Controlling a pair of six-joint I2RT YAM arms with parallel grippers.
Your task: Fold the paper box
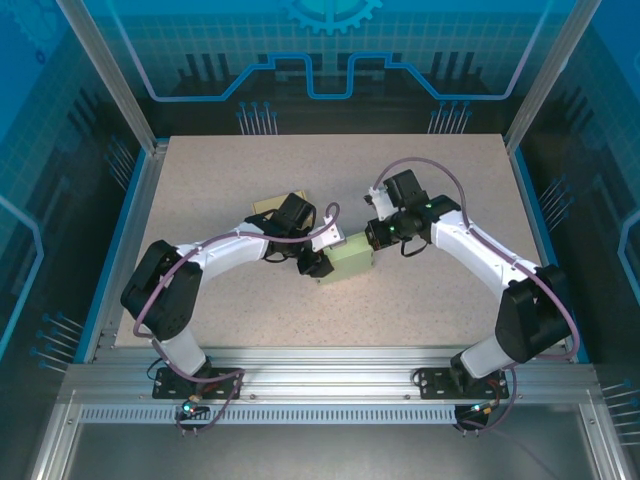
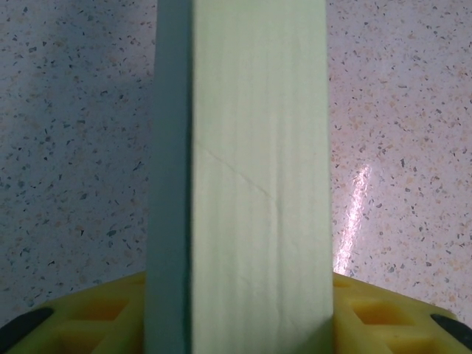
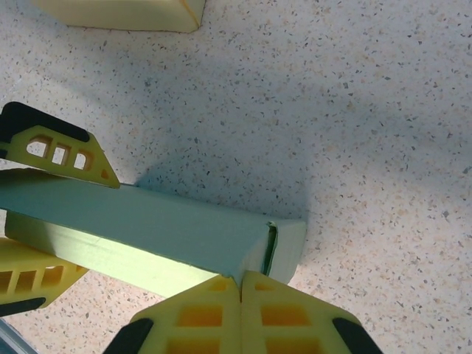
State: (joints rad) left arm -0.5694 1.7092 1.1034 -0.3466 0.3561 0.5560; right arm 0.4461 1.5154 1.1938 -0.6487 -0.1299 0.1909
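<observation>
The paper box is clamped by the left gripper; the right gripper is closed, empty, at the box's end.

- The paper box is matt pale-green card with a faint ribbed grain and one fine crease.
- The table is smooth, speckled, stone-look laminate with a soft sheen.
- The right gripper has fingers of matt yellow moulded plastic with black inserts.
- The frame rails, at 6 o'clock in the top view, are ribbed, brushed metal.
- The arm shells are smooth white plastic.
</observation>
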